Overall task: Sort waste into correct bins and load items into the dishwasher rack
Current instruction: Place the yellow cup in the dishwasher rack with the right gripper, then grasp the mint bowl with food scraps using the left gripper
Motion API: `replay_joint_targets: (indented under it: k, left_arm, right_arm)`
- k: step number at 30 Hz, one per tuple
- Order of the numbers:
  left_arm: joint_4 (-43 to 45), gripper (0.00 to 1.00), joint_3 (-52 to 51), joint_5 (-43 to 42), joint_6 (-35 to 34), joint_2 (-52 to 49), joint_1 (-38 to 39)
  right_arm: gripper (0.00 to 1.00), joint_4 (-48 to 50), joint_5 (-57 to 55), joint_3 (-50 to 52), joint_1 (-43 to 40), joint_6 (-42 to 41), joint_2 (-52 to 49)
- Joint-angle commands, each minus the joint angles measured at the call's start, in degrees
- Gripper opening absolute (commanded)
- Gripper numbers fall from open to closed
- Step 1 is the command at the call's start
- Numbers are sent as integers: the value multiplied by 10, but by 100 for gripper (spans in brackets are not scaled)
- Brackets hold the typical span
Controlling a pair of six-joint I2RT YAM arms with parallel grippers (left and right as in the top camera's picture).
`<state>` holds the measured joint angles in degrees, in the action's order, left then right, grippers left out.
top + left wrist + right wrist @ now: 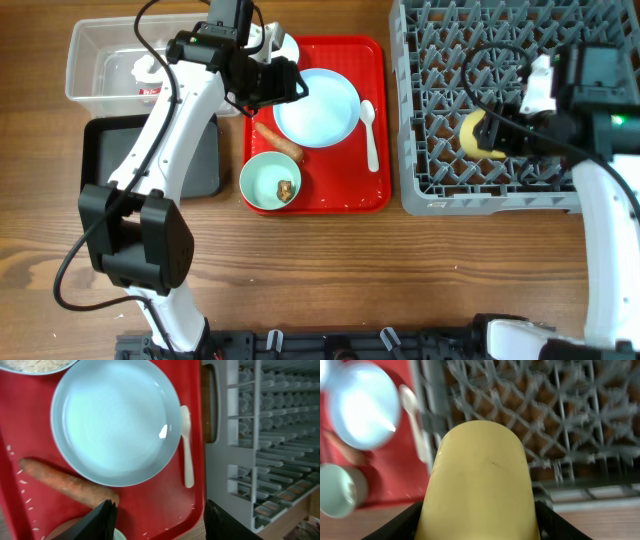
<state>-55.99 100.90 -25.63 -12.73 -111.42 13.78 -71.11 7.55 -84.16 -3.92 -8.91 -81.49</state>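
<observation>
Loading step in hand: yellow cup clamped between the jaws of the right gripper over the left front part of the dishwasher rack, near its front edge, contact with the pegs not discernible. Next move, by judgement: lowering between pegs, then release without tipping. Left gripper empty, jaws partly apart, above the red tray toward its left edge, over plate and carrot stick, seemingly touching neither

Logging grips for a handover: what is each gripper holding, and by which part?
The right gripper clamps the yellow cup by its side walls, over the dishwasher rack. The left gripper holds nothing, jaws open above the red tray.
</observation>
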Motion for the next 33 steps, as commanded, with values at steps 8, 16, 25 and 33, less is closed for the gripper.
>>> replay_joint_targets:
  k: [8,16,25,33]
  left_arm:
    - [-26,58,7,75,5,8,2]
    - [-26,62,7,75,5,8,2]
    - [-26,65,7,75,5,8,2]
    - [-28,68,7,75,5,8,2]
  right_arm:
    - [57,-35,-37,-3,5,0,-126]
    - [78,-50,-37,-3,6,-2,-199]
    - [92,-57,-30,-48,6,0,-186]
    - [88,-70,40,-181,26,30,-161]
